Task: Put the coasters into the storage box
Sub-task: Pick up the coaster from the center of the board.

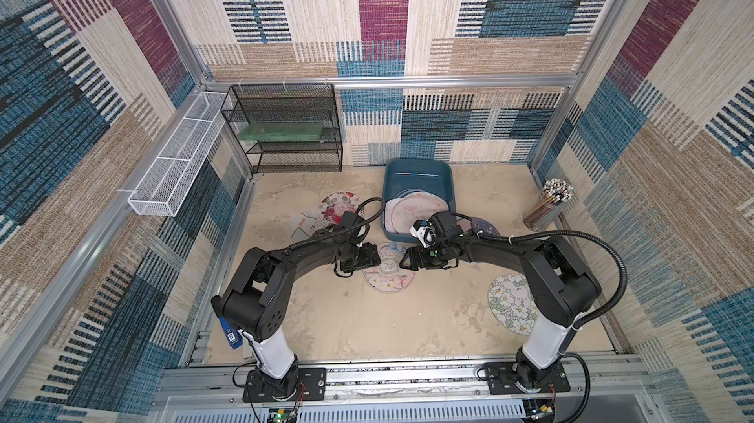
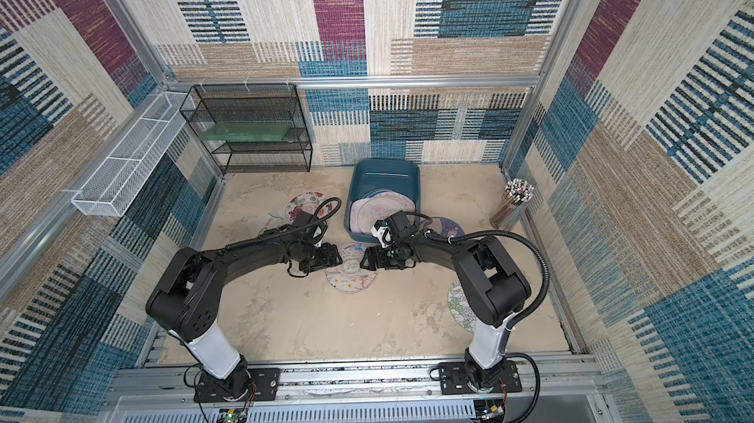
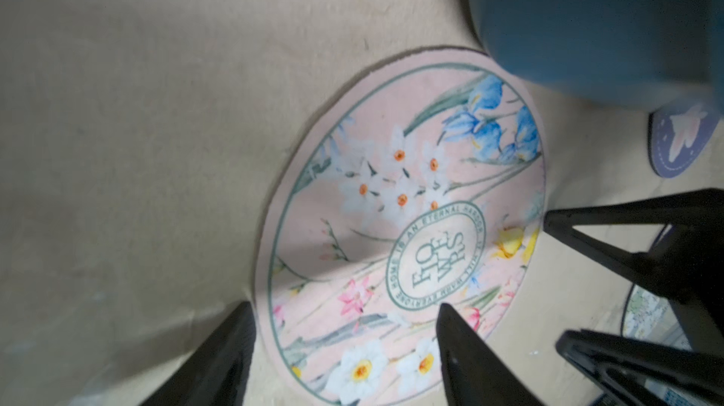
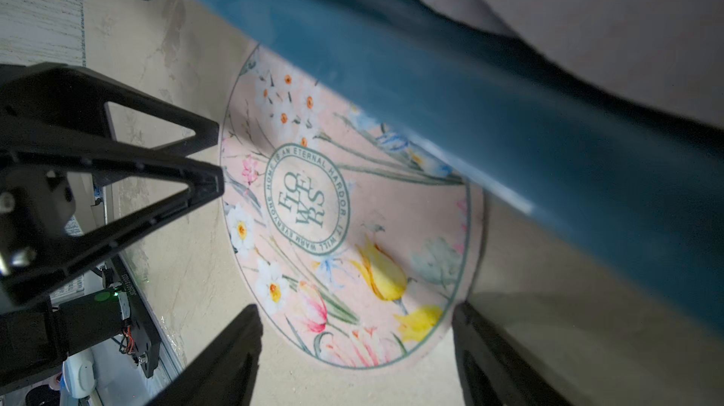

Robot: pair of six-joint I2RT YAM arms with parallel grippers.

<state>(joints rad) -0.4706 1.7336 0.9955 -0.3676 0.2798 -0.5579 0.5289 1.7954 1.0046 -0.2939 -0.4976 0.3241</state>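
We see the left fingers [image 1: 374, 255] and the right fingers [image 1: 408, 262] facing each other tip to tip, low over the beige table [image 1: 347, 319]. Between and beneath them lies a round pink fabric coaster printed with flowers and a green "FLOWERS" seal [image 1: 387, 280], flat on the table. Both pairs are spread wide and pinch nothing. In each wrist view the pink coaster's edge shows between the parted tips, though we cannot tell whether any tip touches it. Just beyond the right fingers sits the dark teal-blue rectangular plastic storage box [image 1: 420, 174]. Its near corner meets the pink coaster's far edge, and we cannot tell whether the two touch. Inside the box several pale round coasters [image 1: 412, 213] lie overlapped in the half nearer the fingers. Beyond the left fingers a white round coaster with red roses [image 1: 340, 206] lies against a cream round coaster [image 1: 304, 225]. Behind the right fingers, past the wrist, a dark violet-blue round coaster [image 1: 485, 227] lies beside the box. A white round coaster with green-outlined flowers [image 1: 512, 302] lies well apart from both pairs, partly under the right arm. Far beyond the left fingers, a black wire-mesh rack [image 1: 285, 127] stands at the back wall.
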